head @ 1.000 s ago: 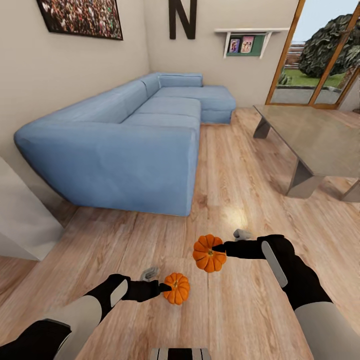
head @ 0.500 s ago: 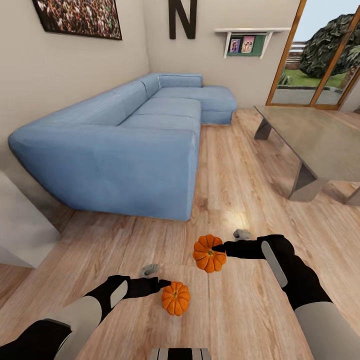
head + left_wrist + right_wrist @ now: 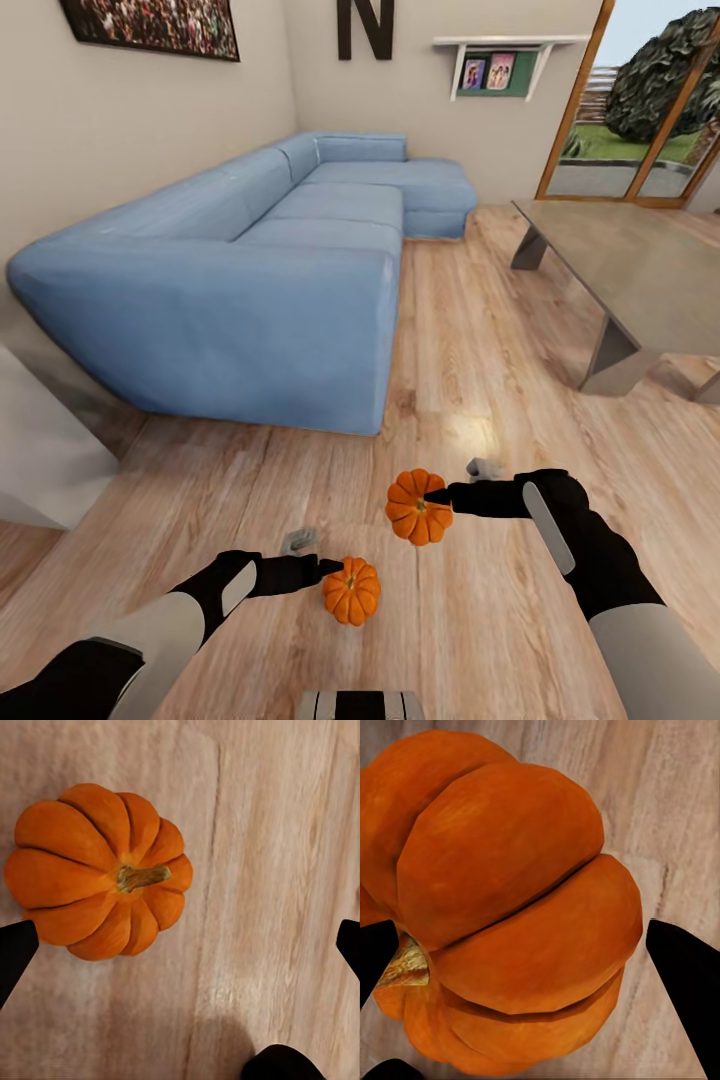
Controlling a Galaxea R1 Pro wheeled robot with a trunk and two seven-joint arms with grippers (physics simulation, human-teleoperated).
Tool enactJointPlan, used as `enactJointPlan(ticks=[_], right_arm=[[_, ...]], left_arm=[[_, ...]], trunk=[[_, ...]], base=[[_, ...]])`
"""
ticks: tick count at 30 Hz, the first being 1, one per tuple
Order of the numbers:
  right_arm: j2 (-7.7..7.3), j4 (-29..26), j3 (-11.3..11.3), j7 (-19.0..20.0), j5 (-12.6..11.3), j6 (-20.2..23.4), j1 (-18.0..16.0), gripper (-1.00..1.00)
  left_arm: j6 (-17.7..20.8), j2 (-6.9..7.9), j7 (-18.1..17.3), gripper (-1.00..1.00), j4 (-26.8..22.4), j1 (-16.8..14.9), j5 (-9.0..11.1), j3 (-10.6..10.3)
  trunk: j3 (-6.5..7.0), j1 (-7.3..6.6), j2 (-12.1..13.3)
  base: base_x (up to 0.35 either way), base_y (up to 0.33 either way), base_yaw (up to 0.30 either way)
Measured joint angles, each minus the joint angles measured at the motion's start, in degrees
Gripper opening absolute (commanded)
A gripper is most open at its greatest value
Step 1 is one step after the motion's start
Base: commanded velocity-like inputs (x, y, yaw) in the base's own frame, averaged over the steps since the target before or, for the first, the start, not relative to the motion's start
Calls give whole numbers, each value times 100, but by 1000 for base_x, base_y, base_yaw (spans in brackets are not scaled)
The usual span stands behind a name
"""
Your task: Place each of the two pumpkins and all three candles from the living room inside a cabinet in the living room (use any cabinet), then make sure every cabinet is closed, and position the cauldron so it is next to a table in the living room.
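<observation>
Orange, the first pumpkin (image 3: 419,507) sits mid-frame, pinched by the right gripper (image 3: 436,496), whose forearm reaches in from the lower right. The left gripper (image 3: 330,568), fingers spread wide, extends from the lower left beside the second pumpkin (image 3: 351,590) on the wooden floor (image 3: 480,380).

Orange ribbed pumpkins (image 3: 351,591) (image 3: 418,507), blue sofa (image 3: 250,270), pale wood-grain floor (image 3: 470,330)
</observation>
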Motion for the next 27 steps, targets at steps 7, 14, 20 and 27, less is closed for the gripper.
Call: enactJointPlan(ticks=[7,14,20,27], right_arm=[[0,1,5,2,-2,0,1,-100],[0,1,8,1,0,0,0,-100],[0,1,13,-1,-5,0,-3,-100],[0,0,10,-2,-14,1,-3,-100]], left_arm=[[-19,-1,3,100,5,0,0,0],[-111,-2,11,100,6,0,-1,0],[-261,-8,37,100,20,0,0,-1],[-286,-14,32,100,23,0,0,0]], trunk=[[-155,18,-9],[-310,36,-19],[-443,51,-27],[-510,59,-31]], base=[[0,0,0],[0,0,0],[0,0,0],[0,0,0]])
